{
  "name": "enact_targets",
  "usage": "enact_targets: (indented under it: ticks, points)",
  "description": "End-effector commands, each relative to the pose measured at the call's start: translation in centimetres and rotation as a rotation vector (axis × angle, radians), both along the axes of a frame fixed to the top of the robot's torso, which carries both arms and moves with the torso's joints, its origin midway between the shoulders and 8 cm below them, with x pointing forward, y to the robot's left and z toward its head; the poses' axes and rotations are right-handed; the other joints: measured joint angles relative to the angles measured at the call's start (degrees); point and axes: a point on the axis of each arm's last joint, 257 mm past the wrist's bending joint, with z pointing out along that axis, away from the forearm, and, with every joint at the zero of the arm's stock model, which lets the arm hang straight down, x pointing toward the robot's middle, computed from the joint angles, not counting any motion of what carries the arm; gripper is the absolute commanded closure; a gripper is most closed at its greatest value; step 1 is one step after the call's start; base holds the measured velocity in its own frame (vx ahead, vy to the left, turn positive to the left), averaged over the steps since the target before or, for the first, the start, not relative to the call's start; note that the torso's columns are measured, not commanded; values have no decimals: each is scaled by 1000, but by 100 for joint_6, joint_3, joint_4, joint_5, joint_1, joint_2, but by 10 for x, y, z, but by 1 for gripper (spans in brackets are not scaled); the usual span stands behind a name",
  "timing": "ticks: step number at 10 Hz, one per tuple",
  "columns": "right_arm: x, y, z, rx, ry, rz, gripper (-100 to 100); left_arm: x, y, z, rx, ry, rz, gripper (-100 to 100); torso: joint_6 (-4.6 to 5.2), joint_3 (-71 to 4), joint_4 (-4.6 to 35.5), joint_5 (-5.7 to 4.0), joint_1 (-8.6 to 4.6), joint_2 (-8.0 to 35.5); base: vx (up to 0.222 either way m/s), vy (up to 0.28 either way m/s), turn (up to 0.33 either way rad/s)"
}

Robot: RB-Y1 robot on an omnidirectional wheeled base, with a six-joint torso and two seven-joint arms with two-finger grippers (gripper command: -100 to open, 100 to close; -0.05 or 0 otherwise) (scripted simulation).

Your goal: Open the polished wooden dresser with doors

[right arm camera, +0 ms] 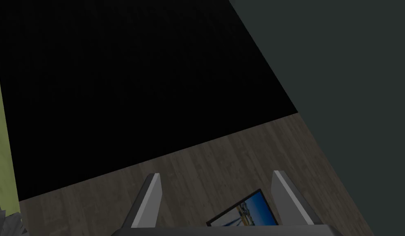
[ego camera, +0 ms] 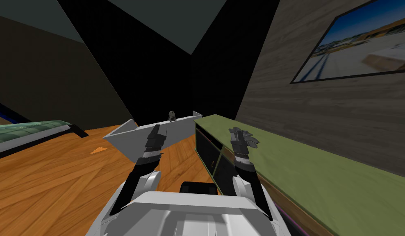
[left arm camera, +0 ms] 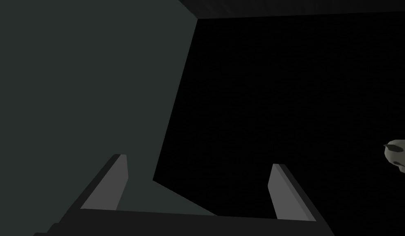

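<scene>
A long low dresser [ego camera: 320, 180] with an olive green top runs along the right wall; its dark door fronts [ego camera: 212, 153] face the floor side. My right gripper [ego camera: 235, 132] hovers over the dresser's near front edge, raised above the top, and its fingers [right arm camera: 150, 200] stand open with nothing between them. My left gripper [ego camera: 156, 128] is held up to the left of the dresser, in front of a white shelf unit, and is likewise open [left arm camera: 199, 188] and empty. Neither gripper touches the dresser.
A white open shelf unit [ego camera: 128, 137] stands tilted on the wooden floor left of the dresser's far end, with a small grey figure [ego camera: 171, 116] on it. A crumpled grey object [ego camera: 250, 139] lies on the dresser top. A bed [ego camera: 25, 131] is at far left.
</scene>
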Motion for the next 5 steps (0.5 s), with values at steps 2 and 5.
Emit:
enact_targets:
  ticks: [2, 5]
  points:
    - [0, 0, 0, 0, 0, 0, 0, 0, 0, 0, 0, 0, 0, 0, 0, -1200, 600, 0, 0, 597, 0, 0, 0]
    - [0, 0, 0, 0, 0, 0, 0, 0, 0, 0, 0, 0, 0, 0, 0, -3692, 1846, 0, 0, 1845, 0, 0, 0]
